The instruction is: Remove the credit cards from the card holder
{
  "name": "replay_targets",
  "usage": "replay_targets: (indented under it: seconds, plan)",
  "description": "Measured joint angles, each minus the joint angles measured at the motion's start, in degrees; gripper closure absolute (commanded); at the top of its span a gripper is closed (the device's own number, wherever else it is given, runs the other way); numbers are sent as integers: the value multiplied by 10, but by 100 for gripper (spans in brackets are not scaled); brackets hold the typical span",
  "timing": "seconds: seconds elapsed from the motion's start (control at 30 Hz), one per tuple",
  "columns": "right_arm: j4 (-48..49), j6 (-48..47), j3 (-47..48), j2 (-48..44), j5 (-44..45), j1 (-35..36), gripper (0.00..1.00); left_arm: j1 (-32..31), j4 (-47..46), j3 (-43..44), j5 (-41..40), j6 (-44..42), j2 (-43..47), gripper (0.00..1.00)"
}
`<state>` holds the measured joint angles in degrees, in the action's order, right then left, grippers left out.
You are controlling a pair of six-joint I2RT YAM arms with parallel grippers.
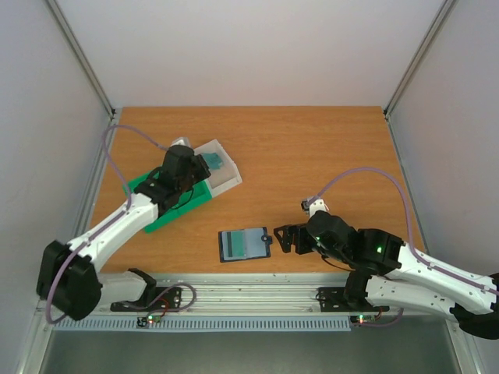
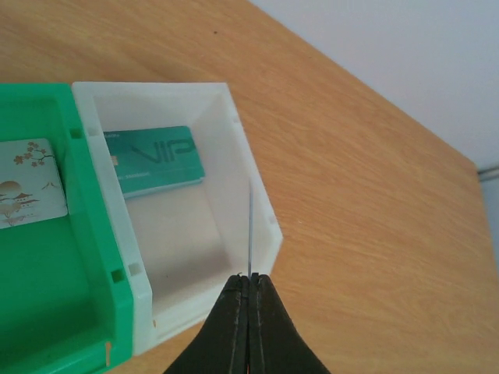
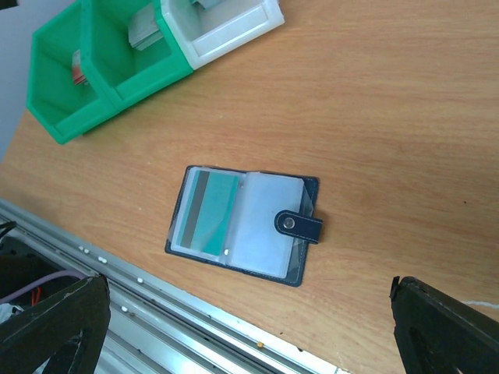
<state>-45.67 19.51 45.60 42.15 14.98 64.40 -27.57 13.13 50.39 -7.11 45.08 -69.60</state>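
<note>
Hovering over the tray's white compartment [image 2: 156, 89], the left gripper [image 2: 249, 284] pinches shut on a thin card [image 2: 251, 234] held edge-on, likely to drop it beside the teal VIP card [image 2: 156, 160]. Just beside the opened card holder [image 3: 242, 222] on the table, the right gripper [image 1: 285, 238] stands wide open, empty. A teal card [image 3: 209, 214] sits in the holder's left pocket, probably the next pick.

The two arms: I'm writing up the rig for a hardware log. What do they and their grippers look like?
The left arm and right arm share white link shells and black joint housings. The left gripper and right gripper are black, with two fingers each. A pale lilac cable loops along each arm. A small green light shows on the right arm.
</note>
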Motion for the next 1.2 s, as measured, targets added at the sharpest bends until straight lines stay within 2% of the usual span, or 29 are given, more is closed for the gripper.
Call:
replay_targets:
  seconds: [0.23, 0.53, 1.2]
  plan:
    - [-3, -1, 2, 3, 0, 0, 1, 15, 15, 63, -30, 43, -108, 99]
    - [-7, 0, 3, 3, 0, 0, 2, 34, 21, 121, -69, 84, -202, 100]
    - [-13, -1, 13, 9, 2, 0, 1, 36, 16, 178, -103, 113, -308, 100]
